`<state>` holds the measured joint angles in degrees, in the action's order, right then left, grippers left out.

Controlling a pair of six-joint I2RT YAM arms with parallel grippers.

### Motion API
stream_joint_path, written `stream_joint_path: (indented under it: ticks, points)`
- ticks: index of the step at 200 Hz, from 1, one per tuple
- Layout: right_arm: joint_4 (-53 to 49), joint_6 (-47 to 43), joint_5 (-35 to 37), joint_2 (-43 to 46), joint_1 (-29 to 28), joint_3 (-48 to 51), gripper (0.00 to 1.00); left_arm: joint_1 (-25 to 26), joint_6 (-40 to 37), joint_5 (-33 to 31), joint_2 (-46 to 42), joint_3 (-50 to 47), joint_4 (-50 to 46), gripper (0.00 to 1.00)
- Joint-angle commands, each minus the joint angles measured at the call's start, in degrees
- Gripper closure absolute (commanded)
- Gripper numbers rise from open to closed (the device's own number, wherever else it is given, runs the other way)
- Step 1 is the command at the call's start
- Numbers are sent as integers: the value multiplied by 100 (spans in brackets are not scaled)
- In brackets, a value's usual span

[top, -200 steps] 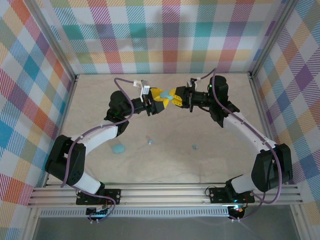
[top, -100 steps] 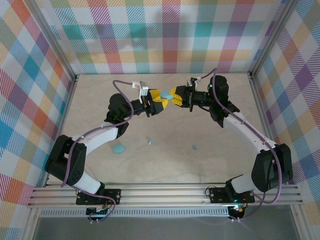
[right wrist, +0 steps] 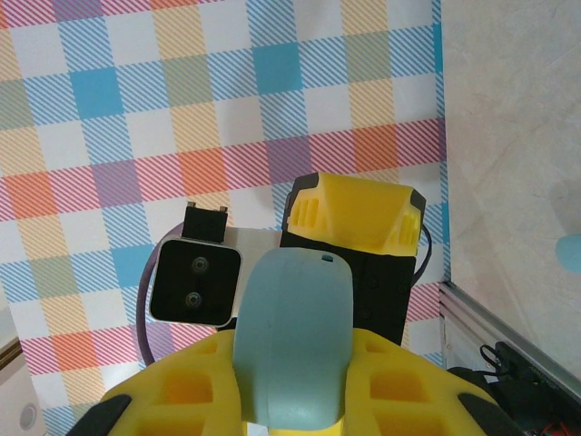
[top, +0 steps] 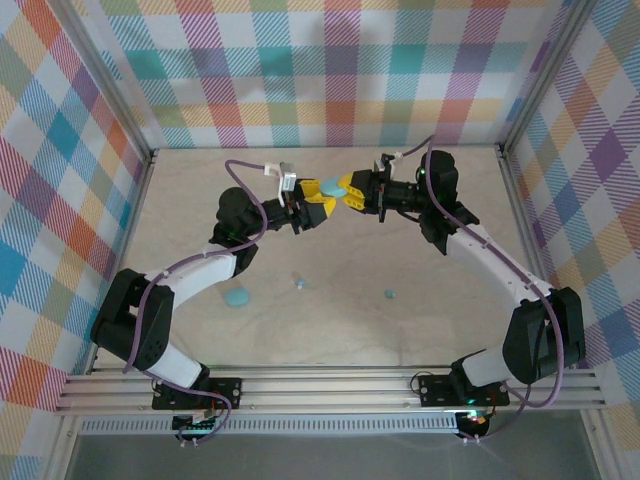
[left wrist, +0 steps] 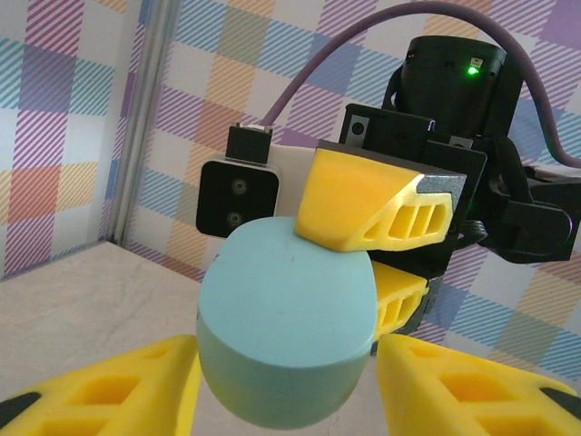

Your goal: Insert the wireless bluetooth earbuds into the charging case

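Note:
The light-blue rounded charging case [top: 333, 188] hangs in the air above the middle of the table, with my right gripper [top: 352, 190] shut on it. In the right wrist view the case [right wrist: 290, 354] sits pinched between the yellow fingers [right wrist: 182, 391]. My left gripper [top: 318, 195] faces it from the other side. In the left wrist view its fingers [left wrist: 100, 391] flank the case [left wrist: 286, 327]; a narrow gap shows beside the right finger, so it is open. Two tiny pale earbuds [top: 300, 284] [top: 390, 294] lie apart on the table.
A second light-blue round case [top: 236, 296] lies on the table left of the earbuds. Checked walls and metal frame rails [top: 515, 190] close in the workspace. Both arms arch over the table's middle.
My left gripper's jaws have narrowed around the case. Both grippers and the case have stayed in place.

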<state>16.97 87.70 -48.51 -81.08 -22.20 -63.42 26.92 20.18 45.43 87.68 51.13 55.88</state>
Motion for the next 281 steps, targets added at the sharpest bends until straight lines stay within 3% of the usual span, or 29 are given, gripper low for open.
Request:
stream_joint_path:
  ticks: [1,71,107,122,142,170,184,213,241,281]
  points:
    - [228,20,-86,127,-30,39,89,42,47,86,48,77,283,48]
    - [199,-25,-245,77,-100,-13,89,48,106,142,48,168,326,68]
    - [180,-60,-342,75,-98,22,88,50,126,120,12,188,337,68]
    - [102,-101,-359,83,-101,15,77,51,117,133,-3,213,302,70]
    - [-153,-303,-370,109,-87,-53,70,46,76,169,-30,230,177,73]
    - [-667,-652,-385,191,7,-274,48,44,-105,143,-172,146,-139,76]
    - [-1022,-933,-360,311,145,-439,44,42,-266,94,-315,117,-425,76]
    - [-2377,-2182,-258,647,547,-974,35,33,-901,111,-740,124,-1525,77]
    - [-3886,-4240,335,1094,678,-1571,29,-2,-1550,223,-1188,160,-2712,79]
    - [-4088,-7363,939,1826,477,-1301,29,-51,-2041,391,-1683,195,-3712,83]
